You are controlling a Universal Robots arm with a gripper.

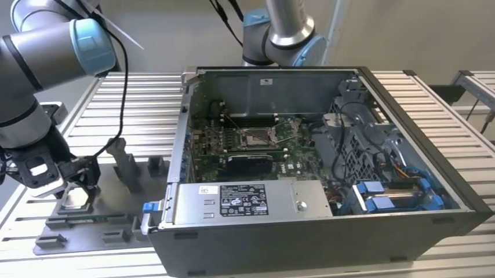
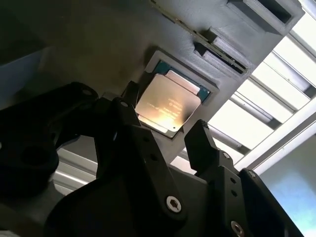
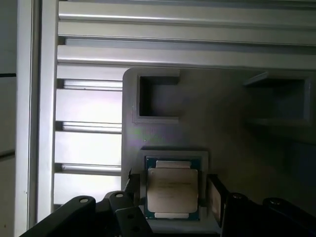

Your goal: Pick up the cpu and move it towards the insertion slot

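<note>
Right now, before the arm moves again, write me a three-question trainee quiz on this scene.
1. True or false: the small, thin, square silvery cpu lies in the square, shiny-framed insertion slot.
2. Choose one. The black two-fingered tool is:
A. open, with one finger on each side of the cpu
B. shut on a cable
C. hovering inside the case
3. Short answer: in the exterior view, on which side of the open black computer case does the tool stand?

Key: 1 false, the cpu sits in a grey plastic recess outside the case; 2 A; 3 the exterior view's left.
</note>
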